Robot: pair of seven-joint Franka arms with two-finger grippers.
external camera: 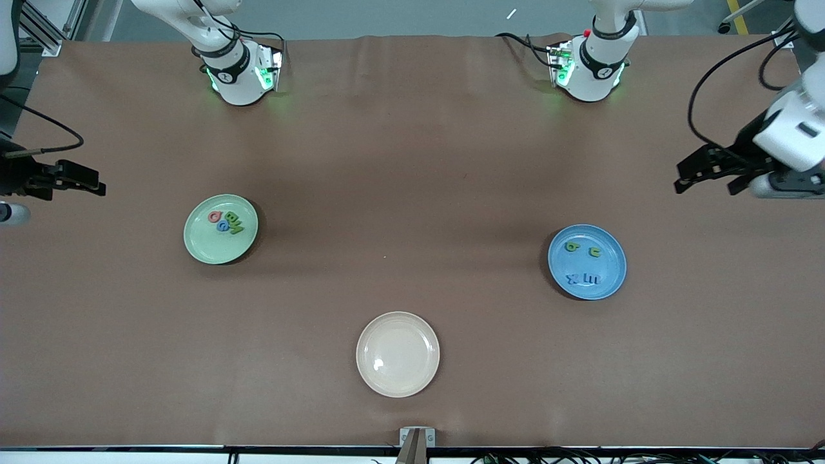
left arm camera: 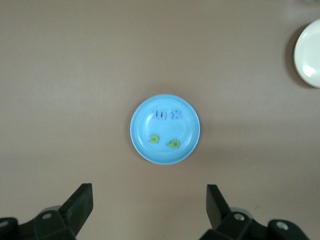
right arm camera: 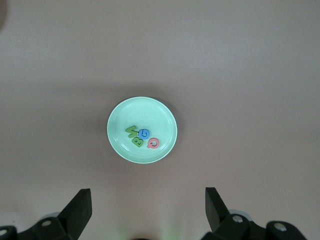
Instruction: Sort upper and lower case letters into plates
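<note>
Both arms are moving at the ends of the brown desk (external camera: 412, 161). The mint green plate (external camera: 203, 250) sits toward the right arm's end, carrying four letters bunched together: a pink one (external camera: 215, 217), a blue one (external camera: 222, 226) and two green ones (external camera: 234, 223). The blue plate (external camera: 602, 287) sits toward the left arm's end with two green letters (external camera: 582, 249) and, nearer the front camera, two blue letters (external camera: 582, 279). The cream-white plate (external camera: 397, 380) lies between them, nearest the front camera, nothing in it. The left gripper (external camera: 706, 173) hangs over the desk's edge past the blue plate, fingers (left arm camera: 80, 205) spread wide and holding nothing. The right gripper (external camera: 80, 179) hangs at its own end, fingers (right arm camera: 80, 207) likewise wide apart with nothing between them. Open desk separates each gripper from its plate.
</note>
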